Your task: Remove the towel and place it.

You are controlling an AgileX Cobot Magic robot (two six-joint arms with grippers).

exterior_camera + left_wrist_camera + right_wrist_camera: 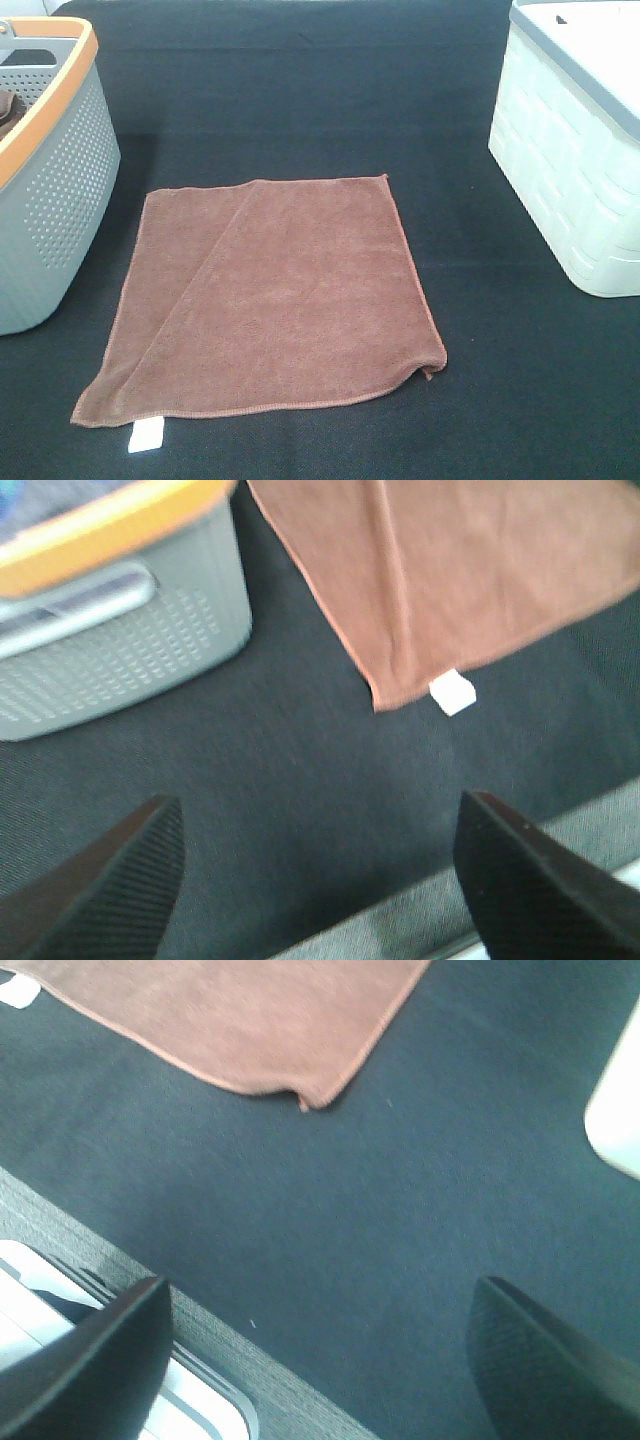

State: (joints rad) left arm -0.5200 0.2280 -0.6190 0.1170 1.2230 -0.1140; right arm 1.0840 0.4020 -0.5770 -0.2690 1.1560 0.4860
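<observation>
My left claw (315, 880) is spread wide, its two dark ribbed fingers (110, 885) well apart, with nothing between them but the dark tabletop (300, 780). It hangs over the near edge of that surface, apart from the cloth. My right claw (320, 1360) is spread as well and holds nothing; below it I see dark tabletop and a grey strip along the edge.

Out beyond both claws lies the towel (275, 305), reddish-brown, spread flat in the middle of the tabletop. One side is folded over on a slant, making a diagonal crease across its left part. A small white tag (146, 434) sticks out at its near left corner; in my left wrist view the tag (452, 692) is the nearest part to me. The near right corner (305, 1095) is slightly curled.

To the left of the towel stands a grey perforated basket (60, 190) with an orange rim, close beside the cloth. To the right, well apart from it, stands a pale bin (570, 170) with a block-patterned wall.
</observation>
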